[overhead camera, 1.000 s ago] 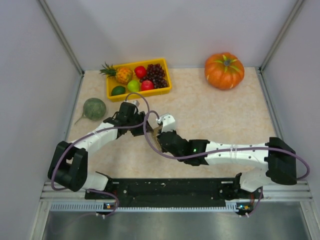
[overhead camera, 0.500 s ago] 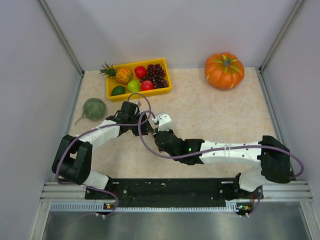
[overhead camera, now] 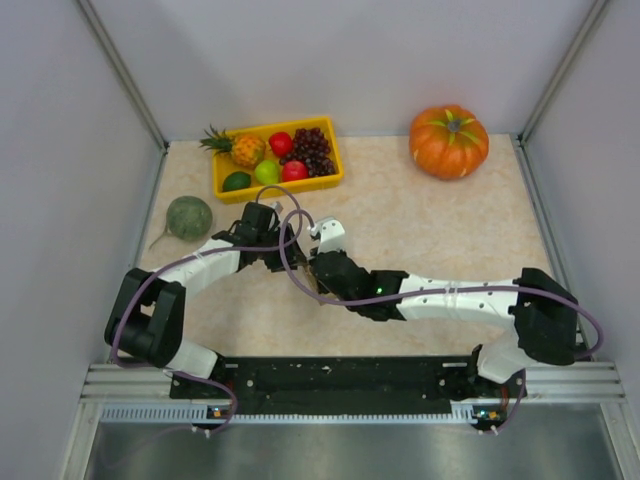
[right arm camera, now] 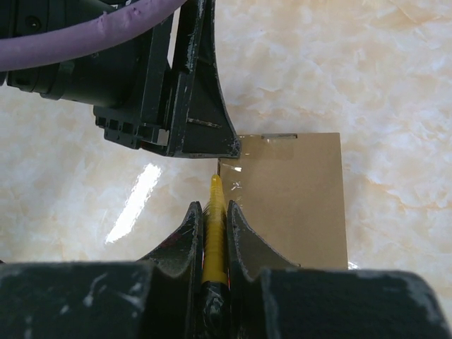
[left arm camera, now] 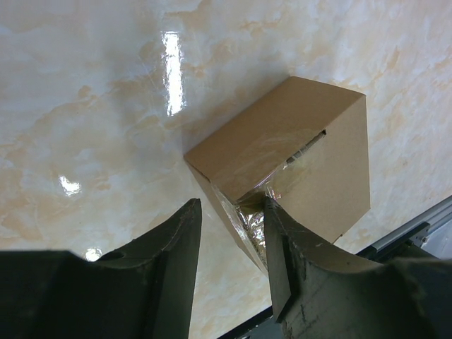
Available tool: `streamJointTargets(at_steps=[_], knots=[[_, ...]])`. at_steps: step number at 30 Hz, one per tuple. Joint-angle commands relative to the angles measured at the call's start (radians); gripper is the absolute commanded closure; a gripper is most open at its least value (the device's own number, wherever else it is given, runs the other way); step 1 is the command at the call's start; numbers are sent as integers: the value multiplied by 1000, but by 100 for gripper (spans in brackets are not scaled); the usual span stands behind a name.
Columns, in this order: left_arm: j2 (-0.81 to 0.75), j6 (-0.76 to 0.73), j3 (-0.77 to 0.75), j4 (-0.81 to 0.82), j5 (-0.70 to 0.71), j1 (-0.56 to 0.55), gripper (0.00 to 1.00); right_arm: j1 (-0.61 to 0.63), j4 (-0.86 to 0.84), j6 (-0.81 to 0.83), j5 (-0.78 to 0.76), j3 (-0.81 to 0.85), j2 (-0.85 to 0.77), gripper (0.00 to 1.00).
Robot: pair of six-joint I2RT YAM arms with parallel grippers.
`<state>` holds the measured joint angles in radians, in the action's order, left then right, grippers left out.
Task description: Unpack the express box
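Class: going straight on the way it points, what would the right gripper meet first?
The yellow tool in the right gripper would probably meet the box at its taped corner first; a finger of the left gripper sits close behind, depth unclear.

- Yellow tray at the back left, packed: pineapple, dark grapes, red and green fruit.
- Orange pumpkin back right, well apart from the tray.
- Round green melon alone on the marbled table.
- Thin yellow tool, tip pointing away in the right wrist view.
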<state>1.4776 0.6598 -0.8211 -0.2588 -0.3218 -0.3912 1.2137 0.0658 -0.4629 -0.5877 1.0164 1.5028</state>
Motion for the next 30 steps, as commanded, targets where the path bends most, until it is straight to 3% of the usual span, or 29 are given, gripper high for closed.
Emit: streamJointTargets(at_steps=[1, 30], knots=[[12, -8, -21, 3, 10, 3, 55, -8, -54, 10, 28, 37, 22, 100], [27, -12, -13, 10, 4, 3, 59, -9, 2, -6, 6, 40, 59, 100]])
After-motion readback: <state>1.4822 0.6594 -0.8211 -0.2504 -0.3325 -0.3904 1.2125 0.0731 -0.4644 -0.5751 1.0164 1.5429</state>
